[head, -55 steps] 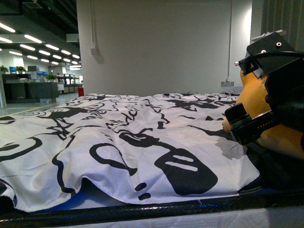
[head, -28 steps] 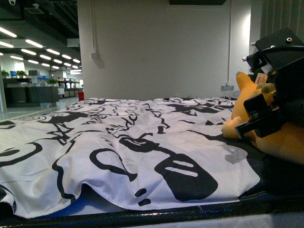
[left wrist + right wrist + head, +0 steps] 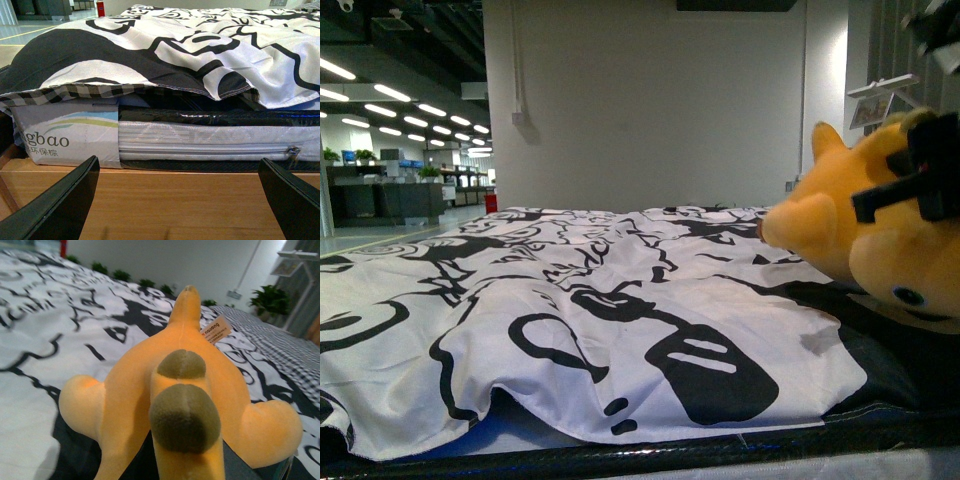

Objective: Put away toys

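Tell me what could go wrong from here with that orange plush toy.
The right gripper meets the plush toy, but its hold is hidden in both views. It may be shallow, and the soft toy could slip out. The loose patterned sheet lies just beneath and could snag and drag along.

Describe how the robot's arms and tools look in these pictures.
The left tool has two matte black fingers: flat wedges that narrow to blunt tips, with no markings. Of the right tool, only black, blocky bars show against the orange plush toy. Little else of either arm shows.
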You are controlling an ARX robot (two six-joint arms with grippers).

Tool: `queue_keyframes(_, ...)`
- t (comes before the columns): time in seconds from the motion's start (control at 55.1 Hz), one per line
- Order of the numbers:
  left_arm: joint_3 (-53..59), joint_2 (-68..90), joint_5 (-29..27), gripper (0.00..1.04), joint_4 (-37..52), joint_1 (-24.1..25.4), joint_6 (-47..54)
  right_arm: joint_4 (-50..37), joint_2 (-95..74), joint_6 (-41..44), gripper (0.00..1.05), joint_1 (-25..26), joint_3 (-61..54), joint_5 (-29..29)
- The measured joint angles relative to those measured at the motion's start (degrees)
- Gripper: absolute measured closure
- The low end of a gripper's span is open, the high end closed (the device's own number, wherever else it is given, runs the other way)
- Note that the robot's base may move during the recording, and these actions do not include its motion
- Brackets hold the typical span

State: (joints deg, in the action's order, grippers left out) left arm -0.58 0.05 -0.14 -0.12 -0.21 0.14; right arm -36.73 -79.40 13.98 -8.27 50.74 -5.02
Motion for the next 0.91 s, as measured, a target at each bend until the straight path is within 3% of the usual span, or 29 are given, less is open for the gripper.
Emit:
queue_keyframes(0.218,0.0,0.0,0.0,0.06,0.0,0.0,0.0,3.7,12.5,-12.1,0.98,5.6,-2.4,12.2)
queue_keyframes(0.49,0.0,0.0,0.0,0.06,0.0,0.0,0.0,5.0,27.6,-24.4,0.98,13.5,-11.3,18.7)
queue_keyframes(0.763,0.0,0.0,0.0,0.06,0.0,0.0,0.0,8.3,41.1,-32.5,0.98,16.4,-21.6,19.5)
queue_keyframes(0.908,0.0,0.0,0.0,0.06,0.0,0.0,0.0,11.8,45.3,-32.9,0.98,15.3,-25.1,16.5)
